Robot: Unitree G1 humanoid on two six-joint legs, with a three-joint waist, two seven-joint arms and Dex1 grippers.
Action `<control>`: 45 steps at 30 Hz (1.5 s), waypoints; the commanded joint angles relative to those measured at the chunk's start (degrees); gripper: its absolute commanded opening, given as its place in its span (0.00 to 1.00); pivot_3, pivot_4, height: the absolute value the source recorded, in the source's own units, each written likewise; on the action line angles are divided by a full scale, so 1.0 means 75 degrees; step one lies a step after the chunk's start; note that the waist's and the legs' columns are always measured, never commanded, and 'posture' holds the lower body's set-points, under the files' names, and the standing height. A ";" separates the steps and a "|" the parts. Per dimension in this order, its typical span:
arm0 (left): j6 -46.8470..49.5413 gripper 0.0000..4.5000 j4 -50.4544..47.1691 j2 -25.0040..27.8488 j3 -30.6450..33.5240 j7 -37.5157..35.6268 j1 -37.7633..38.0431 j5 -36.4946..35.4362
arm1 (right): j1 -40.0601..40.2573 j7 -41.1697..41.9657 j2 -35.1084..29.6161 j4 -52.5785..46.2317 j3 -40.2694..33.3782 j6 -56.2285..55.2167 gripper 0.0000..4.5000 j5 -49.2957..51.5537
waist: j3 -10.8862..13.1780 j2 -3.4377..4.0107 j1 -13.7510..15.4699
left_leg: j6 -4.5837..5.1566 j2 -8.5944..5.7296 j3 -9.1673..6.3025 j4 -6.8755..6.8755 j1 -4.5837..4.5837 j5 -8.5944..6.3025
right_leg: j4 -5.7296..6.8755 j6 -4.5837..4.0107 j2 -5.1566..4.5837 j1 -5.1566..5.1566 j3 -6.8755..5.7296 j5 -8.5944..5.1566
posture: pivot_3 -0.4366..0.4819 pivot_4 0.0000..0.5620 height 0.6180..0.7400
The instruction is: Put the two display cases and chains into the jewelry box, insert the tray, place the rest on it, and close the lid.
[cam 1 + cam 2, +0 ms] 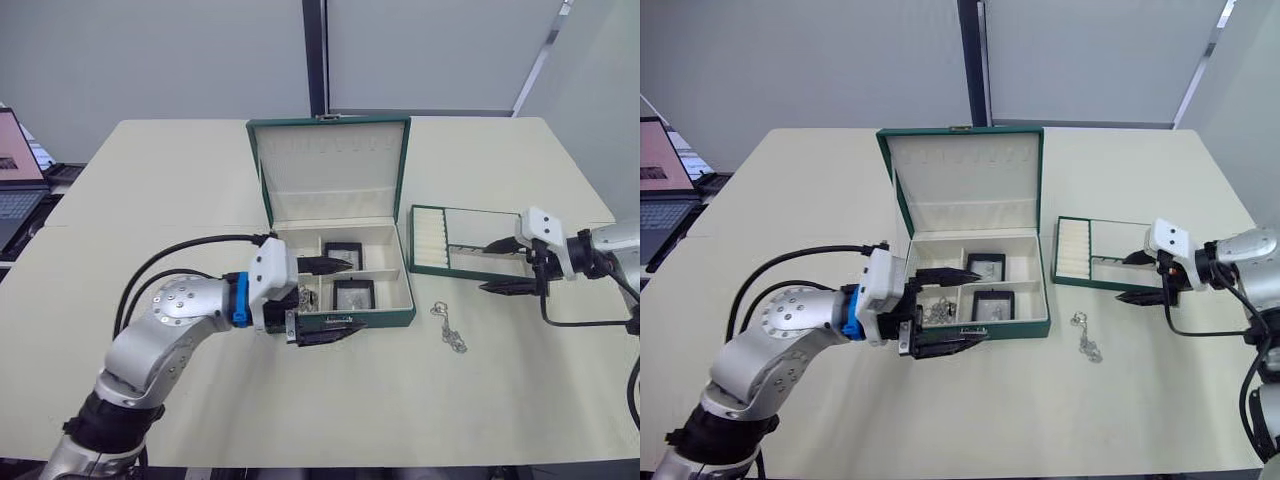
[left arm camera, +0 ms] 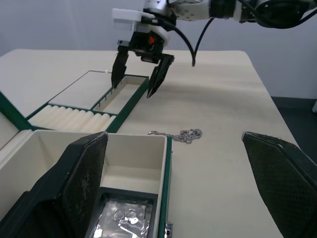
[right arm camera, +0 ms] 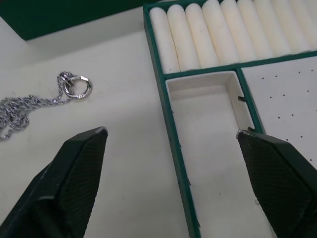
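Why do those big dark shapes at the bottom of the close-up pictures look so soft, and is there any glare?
Left wrist view: the left hand's fingers sit close to the lens, so they blur, while the chain beyond is sharp. Right wrist view: the right hand's fingers blur likewise; the tray is crisp. Left eye view: even light, soft shadows, no strong glare on the table.

A broad pale cream rectangular table (image 1: 200, 180) stands before plain light grey wall panels (image 1: 150, 50) split by a dark vertical post (image 1: 315, 55). An open laptop (image 1: 15, 175) sits beside the table's left edge.
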 commanded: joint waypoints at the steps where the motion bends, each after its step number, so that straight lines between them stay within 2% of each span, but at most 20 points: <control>1: -0.0326 1.00 0.0208 -0.0306 -0.0134 -0.0099 -0.0317 0.0228 | -0.0404 0.0170 0.0048 0.0606 0.0072 -0.0617 0.72 -0.0392 | 0.0000 0.0000 0.0001 | 0.0000 0.0000 0.0000 0.0005 0.0000 0.0000 | 0.0001 0.0000 -0.0001 0.0001 0.0000 0.0000 | 0.48 0.27 1.00; 3: -0.0426 1.00 0.0359 -0.0535 -0.0215 -0.0107 -0.0412 0.0341 | -0.0563 0.0156 0.0142 0.0945 0.0154 -0.0867 0.56 -0.0602 | 0.0000 0.0000 0.0002 | 0.0000 0.0000 0.0001 0.0006 0.0000 0.0000 | 0.0000 0.0000 -0.0001 0.0001 0.0000 0.0000 | 0.48 0.27 1.00; 13: -0.0668 1.00 0.0547 -0.0963 -0.0364 -0.0086 -0.0364 0.0714 | -0.1107 0.0346 0.0251 0.1447 0.0406 -0.1211 0.56 -0.1326 | -0.0001 0.0001 0.0002 | 0.0000 0.0000 0.0001 0.0011 0.0002 0.0001 | 0.0007 0.0000 -0.0002 0.0001 0.0001 0.0000 | 0.48 0.27 1.00; 25: -0.0583 1.00 0.0313 -0.1178 -0.0391 0.0088 -0.0243 0.0879 | -0.1209 0.0323 0.0427 0.1659 0.0465 -0.1319 0.56 -0.1589 | -0.0001 0.0001 0.0003 | -0.0001 0.0000 -0.0001 0.0014 0.0001 0.0001 | 0.0010 0.0000 -0.0002 0.0002 -0.0002 0.0000 | 0.48 0.27 1.00; 29: -0.0526 1.00 0.0276 -0.1214 -0.0405 0.0179 -0.0288 0.0871 | -0.1259 0.0194 0.0497 0.1851 0.0414 -0.1404 0.40 -0.1642 | -0.0001 0.0001 0.0002 | -0.0001 0.0000 -0.0001 0.0015 0.0001 0.0001 | 0.0010 0.0000 -0.0003 0.0002 -0.0002 0.0000 | 0.48 0.27 1.00; 35: -0.0471 1.00 0.0292 -0.1266 -0.0406 0.0250 -0.0369 0.0884 | -0.1260 0.0171 0.0544 0.2051 0.0328 -0.1574 0.06 -0.1617 | -0.0001 0.0001 0.0002 | -0.0001 0.0000 0.0000 0.0015 0.0001 0.0001 | 0.0011 0.0000 -0.0003 0.0003 -0.0002 0.0000 | 0.48 0.27 1.00; 45: -0.0489 1.00 0.0465 -0.1341 -0.0412 0.0255 -0.0521 0.0876 | -0.1330 0.0391 0.0522 0.2023 0.0157 -0.1568 0.06 -0.1428 | -0.0001 0.0001 0.0003 | -0.0001 0.0000 0.0001 0.0017 0.0001 0.0001 | 0.0012 0.0000 -0.0003 0.0004 -0.0003 0.0000 | 0.48 0.27 1.00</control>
